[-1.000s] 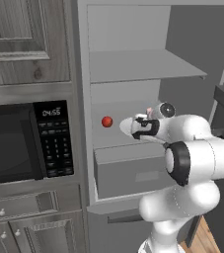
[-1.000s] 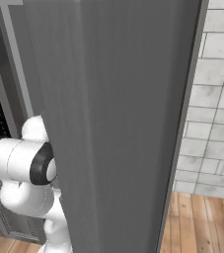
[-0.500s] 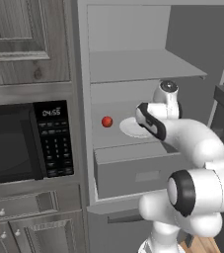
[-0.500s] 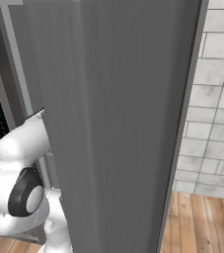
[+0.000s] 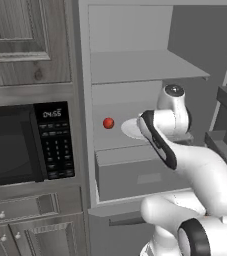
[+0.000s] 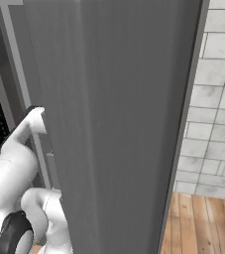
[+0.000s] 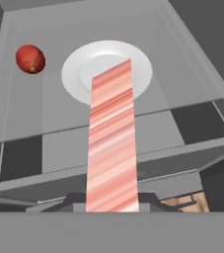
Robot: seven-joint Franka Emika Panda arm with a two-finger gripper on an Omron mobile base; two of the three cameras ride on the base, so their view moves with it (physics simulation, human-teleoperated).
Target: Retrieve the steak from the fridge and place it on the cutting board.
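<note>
Flat, even rendered light; soft shadows, slight blur, no glare.

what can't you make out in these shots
- Inner sides of the pincer fingertips: in the hand view the steak covers them; shut on it.
- Fridge interior: in the right base view the grey door blocks it.
- Plate: in the left base view the arm hides most of it.
- Microwave: cut off by the left edge.

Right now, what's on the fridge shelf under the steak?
A white plate sits on the shelf with a tomato beside it. The steak, gripped in the end effector, covers the plate's middle, so anything there is hidden.
</note>
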